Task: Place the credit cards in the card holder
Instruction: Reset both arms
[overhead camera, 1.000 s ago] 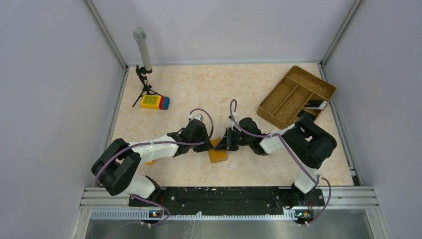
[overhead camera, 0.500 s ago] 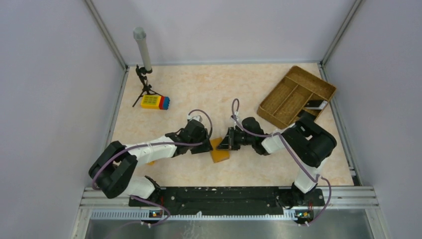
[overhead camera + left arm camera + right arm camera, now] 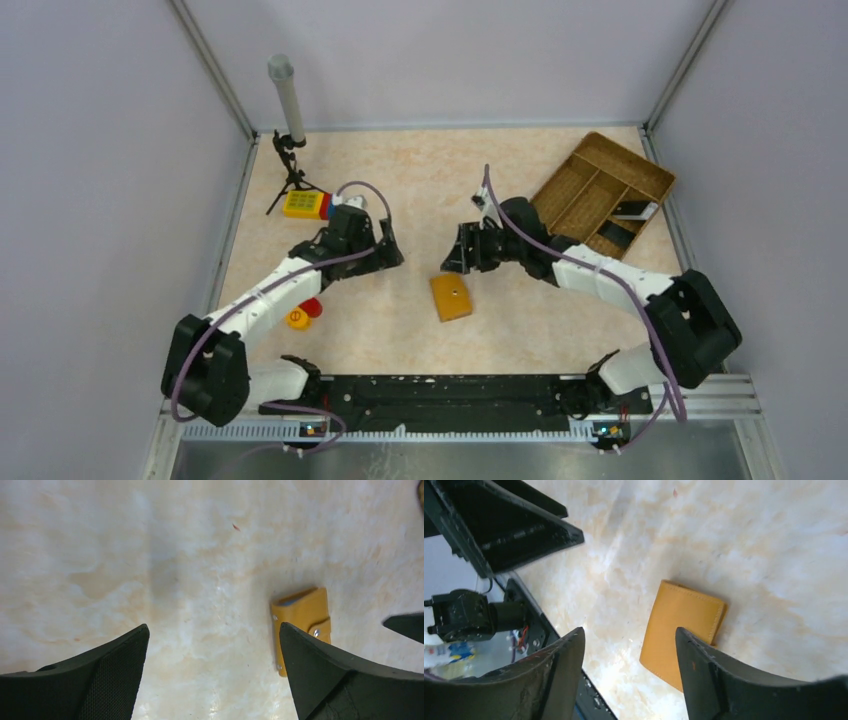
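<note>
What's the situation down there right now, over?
Left gripper open, empty. Right gripper open, empty. Card holder lies folded on the table, clear of both. Nothing blocking it.

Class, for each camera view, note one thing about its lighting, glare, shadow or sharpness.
Top external: even, soft light; card holder sharp, shadows faint. Left wrist: a grey shadow band crosses the table left of centre. Right wrist: glare whitens the table left of the card holder.

The left gripper [image 3: 388, 250] and right gripper [image 3: 452, 260] now stand open, pulled back from the wallet [image 3: 451, 297], which lies free between them.
</note>
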`<act>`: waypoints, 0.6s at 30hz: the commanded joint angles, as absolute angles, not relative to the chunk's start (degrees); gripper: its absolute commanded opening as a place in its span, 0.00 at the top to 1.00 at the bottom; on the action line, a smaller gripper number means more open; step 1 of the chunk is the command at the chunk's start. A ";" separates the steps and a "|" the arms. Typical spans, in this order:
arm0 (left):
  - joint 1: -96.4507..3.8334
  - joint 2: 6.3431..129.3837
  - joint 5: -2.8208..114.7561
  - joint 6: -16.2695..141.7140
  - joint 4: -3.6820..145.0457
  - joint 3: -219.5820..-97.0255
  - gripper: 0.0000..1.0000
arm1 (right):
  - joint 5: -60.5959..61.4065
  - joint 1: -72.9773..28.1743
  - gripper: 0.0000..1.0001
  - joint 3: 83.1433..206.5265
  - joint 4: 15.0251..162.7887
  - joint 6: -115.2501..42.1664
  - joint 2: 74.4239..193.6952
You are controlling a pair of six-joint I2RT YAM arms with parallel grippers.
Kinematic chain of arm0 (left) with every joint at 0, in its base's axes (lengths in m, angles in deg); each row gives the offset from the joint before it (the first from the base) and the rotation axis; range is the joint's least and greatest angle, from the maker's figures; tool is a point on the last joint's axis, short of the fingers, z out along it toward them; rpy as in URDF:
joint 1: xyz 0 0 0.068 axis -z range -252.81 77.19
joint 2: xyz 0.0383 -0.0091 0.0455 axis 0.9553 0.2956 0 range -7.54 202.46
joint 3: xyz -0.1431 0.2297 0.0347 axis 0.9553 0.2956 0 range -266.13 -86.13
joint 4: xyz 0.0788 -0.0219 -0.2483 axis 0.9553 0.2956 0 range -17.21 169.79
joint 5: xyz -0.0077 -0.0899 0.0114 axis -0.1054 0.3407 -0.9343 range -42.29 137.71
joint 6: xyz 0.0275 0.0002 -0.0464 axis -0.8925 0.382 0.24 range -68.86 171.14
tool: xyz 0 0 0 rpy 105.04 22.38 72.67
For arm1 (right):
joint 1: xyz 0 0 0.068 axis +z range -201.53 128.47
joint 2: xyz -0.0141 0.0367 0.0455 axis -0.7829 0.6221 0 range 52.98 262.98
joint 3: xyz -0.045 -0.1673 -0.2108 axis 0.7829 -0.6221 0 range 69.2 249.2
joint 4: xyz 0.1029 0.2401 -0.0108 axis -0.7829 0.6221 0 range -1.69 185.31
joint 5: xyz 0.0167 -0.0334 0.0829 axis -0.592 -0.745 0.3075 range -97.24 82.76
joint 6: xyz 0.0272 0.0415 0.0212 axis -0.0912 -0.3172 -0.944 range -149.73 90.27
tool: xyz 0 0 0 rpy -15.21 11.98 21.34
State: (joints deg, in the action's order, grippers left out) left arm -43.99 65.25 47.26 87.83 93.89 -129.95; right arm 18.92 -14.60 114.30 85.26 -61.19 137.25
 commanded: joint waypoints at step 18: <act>-68.77 33.10 42.90 65.90 102.04 -139.39 0.01 | -30.37 -34.39 0.24 122.69 115.89 -42.35 102.39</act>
